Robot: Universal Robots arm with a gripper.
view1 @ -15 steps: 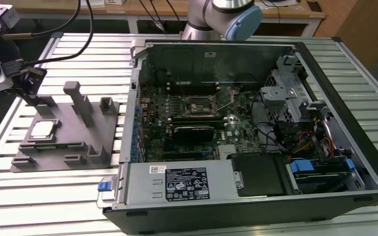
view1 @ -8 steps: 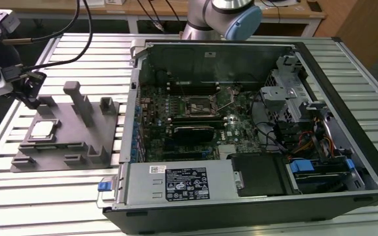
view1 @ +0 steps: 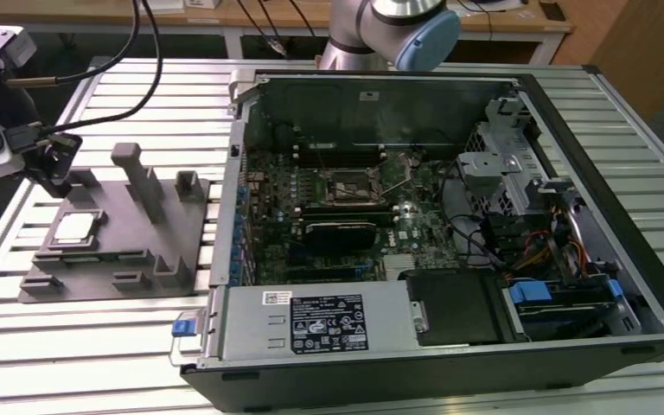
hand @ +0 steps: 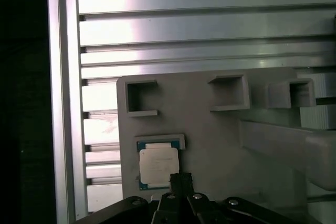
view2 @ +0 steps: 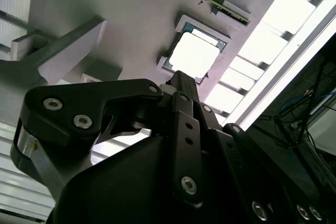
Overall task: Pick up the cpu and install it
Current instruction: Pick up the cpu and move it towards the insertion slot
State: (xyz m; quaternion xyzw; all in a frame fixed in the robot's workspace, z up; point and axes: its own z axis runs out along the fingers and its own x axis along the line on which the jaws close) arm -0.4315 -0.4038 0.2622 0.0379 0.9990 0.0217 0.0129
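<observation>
**Over the tray: gripper closed and empty, cpu seated in its pocket**

On the exterior view's left, the gripper [view1: 53,177] hangs above the far corner of the grey tray [view1: 101,264]. Fingers look pressed together with nothing between them; in the first wrist view they read as a single narrow black tip [hand: 180,178], with the linkage arms spreading out behind it.

The cpu [view1: 75,227] lies flat in a shallow framed pocket on the tray, pale metal top up. It is near the gripper but apart from it in the exterior view. In both wrist views the fingertips [view2: 177,77] sit right at one edge of the cpu [view2: 195,56], which shows a green border around its lid [hand: 158,164]. From the wrist views alone I can't tell whether there is contact.

The tray [hand: 210,145] carries several upright posts and open square recesses, and rests on the slatted aluminium table [view1: 79,337].

On the exterior view's right of the tray, just beside it, stands the open computer case [view1: 655,259]. The motherboard [view1: 309,207] is exposed inside. Its socket [view1: 349,183] is near the board's middle, well apart from the cpu. The arm [view1: 390,22] rises behind the case at the far edge of the table.
</observation>
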